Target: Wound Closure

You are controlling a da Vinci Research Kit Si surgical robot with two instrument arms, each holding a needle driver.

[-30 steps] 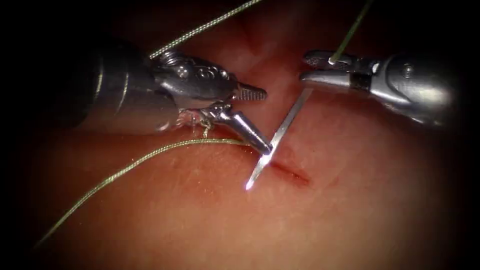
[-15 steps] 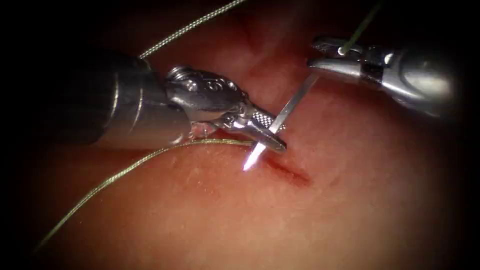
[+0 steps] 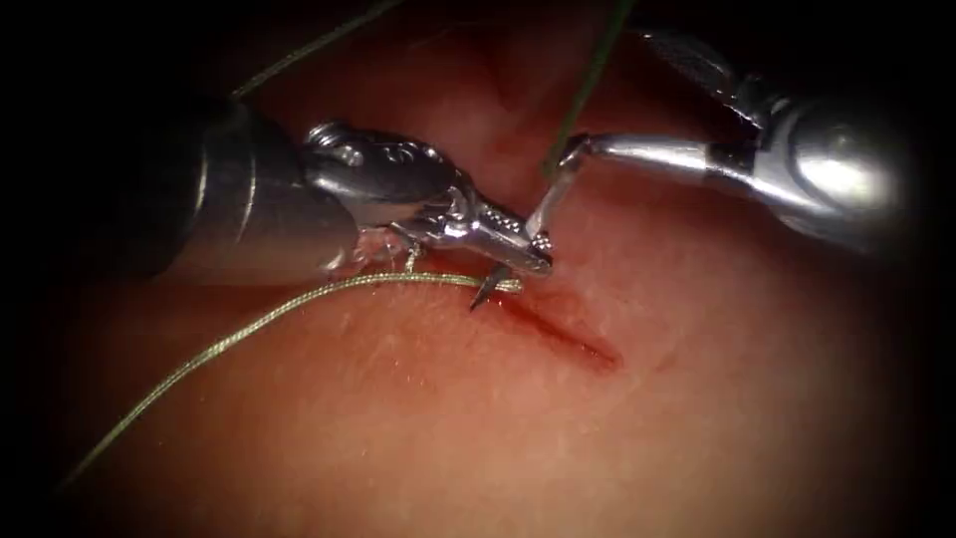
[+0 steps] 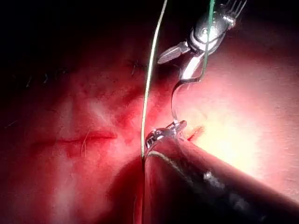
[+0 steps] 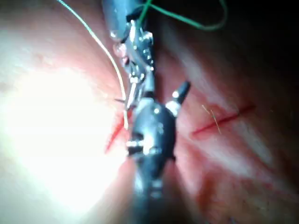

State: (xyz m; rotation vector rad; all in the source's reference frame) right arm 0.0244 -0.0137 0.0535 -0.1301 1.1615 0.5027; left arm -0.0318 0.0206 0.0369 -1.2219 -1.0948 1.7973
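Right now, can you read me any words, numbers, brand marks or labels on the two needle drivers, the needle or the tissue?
None: no legible text on the left needle driver, the right needle driver, the needle, the thread or the tissue. The left tool's jaw face carries just a gripping texture, no characters.

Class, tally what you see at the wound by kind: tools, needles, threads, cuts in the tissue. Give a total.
Tools: 2, left gripper, right gripper
Needles: 1, needle
Threads: 1, thread
Cuts: 1, cut in the tissue
Total: 5
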